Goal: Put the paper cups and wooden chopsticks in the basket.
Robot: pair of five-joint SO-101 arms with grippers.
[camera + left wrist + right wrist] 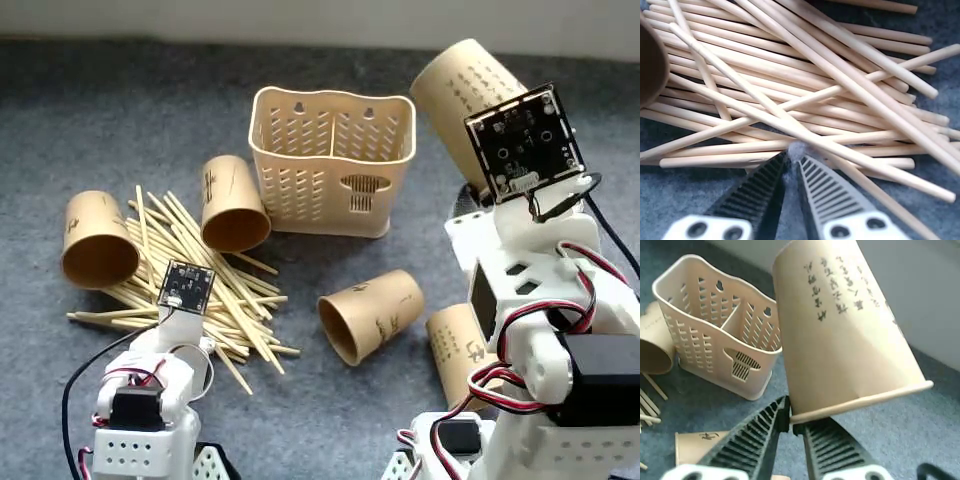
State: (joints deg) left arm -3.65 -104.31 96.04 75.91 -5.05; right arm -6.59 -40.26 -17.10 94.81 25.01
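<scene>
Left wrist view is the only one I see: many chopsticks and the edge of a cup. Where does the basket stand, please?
Observer: The basket stands upright beyond the chopsticks, off toward the other arm's side.
Operator: And where is the right arm?
Observer: The right gripper is shut on the rim of a paper cup, which it holds in the air beside the basket.
Operator: How many cups are not picked up?
Observer: Four other cups lie on their sides: two by the chopsticks and two nearer the right arm, the last one partly hidden behind that arm.
</scene>
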